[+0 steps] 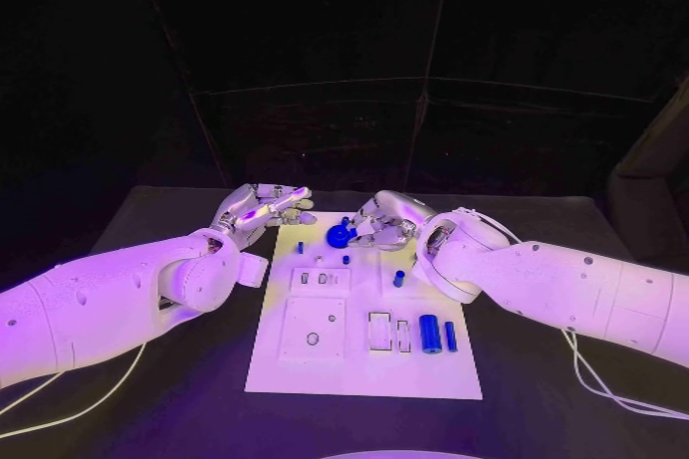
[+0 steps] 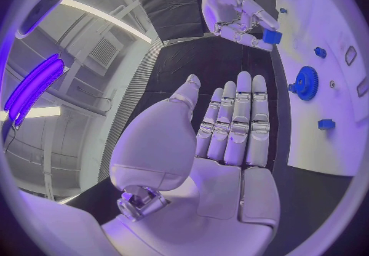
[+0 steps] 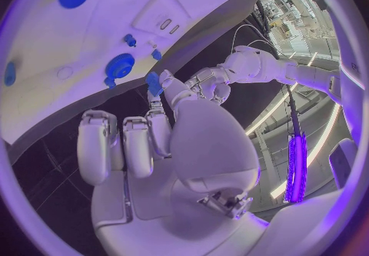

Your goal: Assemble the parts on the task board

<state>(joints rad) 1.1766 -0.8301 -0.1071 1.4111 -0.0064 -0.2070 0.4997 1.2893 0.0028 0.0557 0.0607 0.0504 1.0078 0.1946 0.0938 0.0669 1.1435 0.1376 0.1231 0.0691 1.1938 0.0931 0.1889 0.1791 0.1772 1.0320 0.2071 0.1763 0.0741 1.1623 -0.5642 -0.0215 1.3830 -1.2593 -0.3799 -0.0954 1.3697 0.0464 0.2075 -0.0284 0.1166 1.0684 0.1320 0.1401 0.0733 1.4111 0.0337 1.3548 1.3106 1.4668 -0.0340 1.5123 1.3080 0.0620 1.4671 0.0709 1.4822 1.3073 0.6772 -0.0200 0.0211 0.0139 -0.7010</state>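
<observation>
The right hand (image 1: 385,223) hangs over the far end of the board (image 1: 359,364), pinching a small blue block (image 2: 271,36) at its fingertips (image 3: 157,92). The left hand (image 1: 259,208) rests off the board's far left corner, fingers straight and side by side, holding nothing.

The block is clear of the board, just beside the blue gear (image 1: 341,236) that sits at the far end. Which seat it is bound for cannot be told.

Judgement on the step: the piece is small and held only at the tips, so it should be squared to its seat before it goes down, then lowered straight and released once it bears. The gear stands close and a sideways drift could knock it. The left hand is well placed to steady the board edge.

Count on the board, head view: one gear; two cylinders (image 1: 429,334) lying side by side at the near right; one short peg (image 1: 399,278) at mid right; one small peg (image 1: 301,247) at far left. Further small blue bits near the gear are too small to count surely.
</observation>
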